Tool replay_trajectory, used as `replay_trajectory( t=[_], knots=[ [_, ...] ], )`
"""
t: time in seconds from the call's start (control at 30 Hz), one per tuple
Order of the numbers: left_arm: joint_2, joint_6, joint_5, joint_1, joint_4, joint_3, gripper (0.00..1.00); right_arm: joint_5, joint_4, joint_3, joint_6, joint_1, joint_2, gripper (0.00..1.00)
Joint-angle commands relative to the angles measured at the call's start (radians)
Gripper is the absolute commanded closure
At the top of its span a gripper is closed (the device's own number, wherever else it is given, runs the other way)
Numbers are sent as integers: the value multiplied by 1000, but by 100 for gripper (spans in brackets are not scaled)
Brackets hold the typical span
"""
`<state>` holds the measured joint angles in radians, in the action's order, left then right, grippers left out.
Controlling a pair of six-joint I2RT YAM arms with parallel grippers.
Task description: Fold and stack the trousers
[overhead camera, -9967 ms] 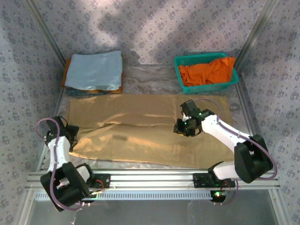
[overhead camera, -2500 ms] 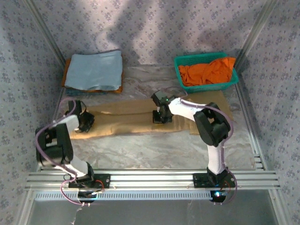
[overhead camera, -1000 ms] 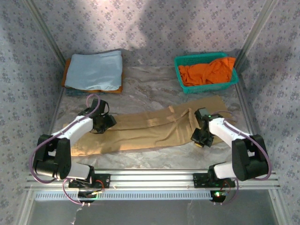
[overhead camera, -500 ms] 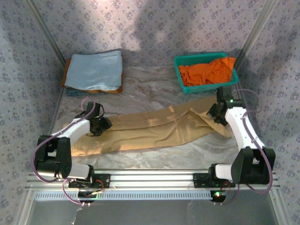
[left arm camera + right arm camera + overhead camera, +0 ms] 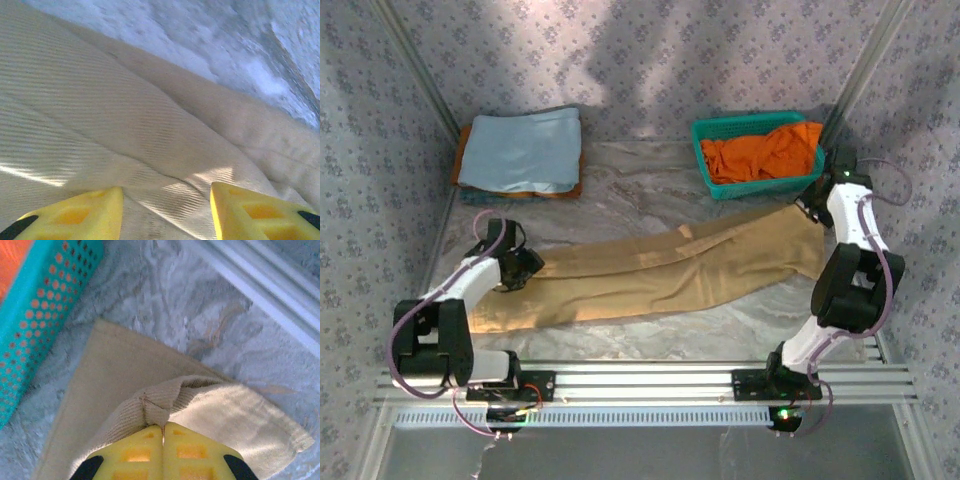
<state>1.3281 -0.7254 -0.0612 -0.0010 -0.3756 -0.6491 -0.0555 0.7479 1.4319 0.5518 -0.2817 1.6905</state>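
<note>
On grey marbled bench [image 5: 650, 185]: long tan soft-cloth trousers [image 5: 660, 270], stretched left to right. Right jaws pinching trouser end near teal perforated plastic basket [image 5: 765, 188]. Left jaws spread over left end.

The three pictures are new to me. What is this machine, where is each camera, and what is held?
Two robot arms stand at a table. One picture looks down from above; the other two come from a camera on each wrist, so the yellow fingers are the arm's own. Tan trousers lie across the table; behind are a folded blue cloth and a basket of orange cloth. The right gripper pinches one trouser end; the left gripper is open over the other.
</note>
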Motion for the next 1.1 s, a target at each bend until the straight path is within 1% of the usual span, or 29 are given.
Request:
replay_trajectory(
  t=[0.0,0.13,0.27,0.37,0.43,0.47,0.53,0.57,0.6,0.67,0.77,0.83,0.93,1.07],
  knots=[
    [-16,-9,38,48,12,15,52,30,-26,82,-17,-2,28,100],
    [7,-23,54,111,26,24,52,53,-35,129,-9,-22,81,100],
    [24,-37,37,167,30,24,53,79,-52,143,-3,-44,114,100],
    [5,-40,-12,164,10,5,52,123,-45,139,12,-41,126,100],
    [-28,-39,-15,123,-41,-32,46,131,-48,95,23,-7,99,100],
    [-43,-37,-1,96,-71,-51,42,142,-54,65,32,13,81,96],
    [-76,-28,31,28,-136,-88,37,181,-89,-28,53,64,34,80],
    [-88,-34,39,4,-157,-95,36,191,-103,-71,66,92,16,74],
    [-99,-41,38,-18,-166,-92,35,200,-123,-120,70,126,-2,69],
    [-113,-61,35,-46,-183,-81,34,215,-142,-205,111,192,-26,64],
    [-132,-93,24,-63,-179,-41,27,288,-228,-341,182,264,-44,60],
    [-140,-111,-11,-63,-153,-7,26,348,-305,-411,228,292,-57,56],
    [-128,-128,-37,-63,-104,18,25,367,-347,-408,243,314,-32,53],
    [-91,-165,-77,-64,-15,23,24,392,-334,-339,237,321,33,53]
  ],
)
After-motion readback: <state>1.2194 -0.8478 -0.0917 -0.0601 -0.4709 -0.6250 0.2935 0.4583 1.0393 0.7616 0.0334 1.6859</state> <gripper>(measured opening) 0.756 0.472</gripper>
